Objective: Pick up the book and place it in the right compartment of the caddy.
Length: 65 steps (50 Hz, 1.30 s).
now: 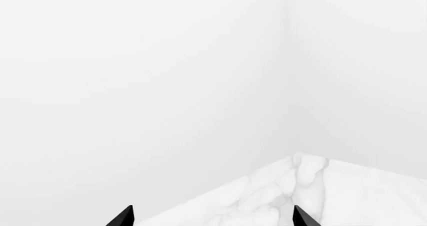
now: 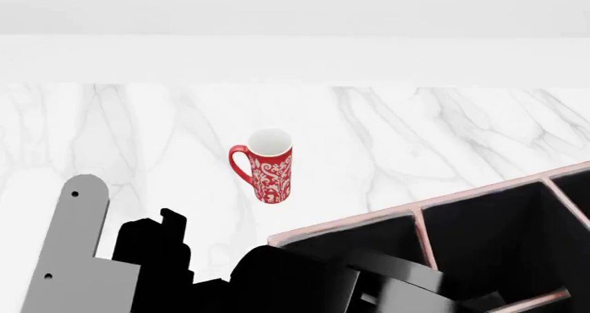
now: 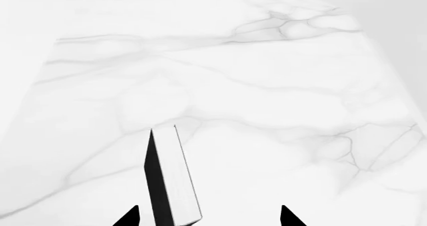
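In the right wrist view the book stands upright on the white marble, showing its black cover and white page edges. It sits beyond the tips of my right gripper, close to one fingertip and well clear of the other. That gripper is open and not clamped on it. My left gripper is open with nothing between its tips, facing a table corner and bare white walls. The caddy, reddish-brown with black-lined sections, lies at the lower right of the head view. I cannot make out the book there among the dark arm parts.
A red patterned mug stands upright on the marble table, left of the caddy and beyond it. A pale divider splits the caddy's sections. My left arm's grey link fills the lower left. A white wall runs behind the table.
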Tool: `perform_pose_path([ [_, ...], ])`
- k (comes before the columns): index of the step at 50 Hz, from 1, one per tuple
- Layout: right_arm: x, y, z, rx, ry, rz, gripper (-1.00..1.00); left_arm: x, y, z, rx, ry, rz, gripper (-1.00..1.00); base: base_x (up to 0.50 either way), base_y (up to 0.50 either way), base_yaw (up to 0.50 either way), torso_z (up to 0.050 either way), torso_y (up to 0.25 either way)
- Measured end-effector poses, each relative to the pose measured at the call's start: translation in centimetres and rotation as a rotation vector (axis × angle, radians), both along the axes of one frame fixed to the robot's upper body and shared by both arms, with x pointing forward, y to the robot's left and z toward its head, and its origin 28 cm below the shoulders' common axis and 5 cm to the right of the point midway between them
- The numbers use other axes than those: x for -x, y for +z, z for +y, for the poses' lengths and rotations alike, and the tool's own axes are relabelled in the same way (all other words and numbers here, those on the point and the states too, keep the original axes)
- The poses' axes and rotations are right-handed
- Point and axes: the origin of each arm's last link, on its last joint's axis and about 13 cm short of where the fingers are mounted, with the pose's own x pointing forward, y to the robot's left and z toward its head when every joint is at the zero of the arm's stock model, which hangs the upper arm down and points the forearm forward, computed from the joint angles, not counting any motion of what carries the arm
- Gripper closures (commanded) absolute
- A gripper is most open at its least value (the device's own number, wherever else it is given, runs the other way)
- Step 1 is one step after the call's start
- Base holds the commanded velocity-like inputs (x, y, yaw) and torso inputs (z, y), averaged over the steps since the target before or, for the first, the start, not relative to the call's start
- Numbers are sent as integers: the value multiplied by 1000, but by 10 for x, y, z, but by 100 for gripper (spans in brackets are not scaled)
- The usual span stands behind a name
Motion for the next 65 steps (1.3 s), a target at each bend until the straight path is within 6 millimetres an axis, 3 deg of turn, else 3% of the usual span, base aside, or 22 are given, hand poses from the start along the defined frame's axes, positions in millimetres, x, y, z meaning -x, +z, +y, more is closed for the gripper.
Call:
perform_pose_path([
  [24, -22, -36, 20, 35, 36, 72, -100, -1, -3, 0, 4, -1, 9, -100, 0, 0, 0, 0, 0],
  [56, -50, -102, 38, 100, 62, 218, -100, -2, -7, 1, 8, -3, 16, -100, 0, 0, 0, 0, 0],
  [57, -50, -103, 38, 98, 60, 221, 100, -2, -7, 1, 9, -3, 17, -100, 0, 0, 0, 0, 0],
  [65, -51, -109, 38, 98, 65, 235, 100, -2, -8, 1, 10, -5, 20, -100, 0, 0, 0, 0, 0],
])
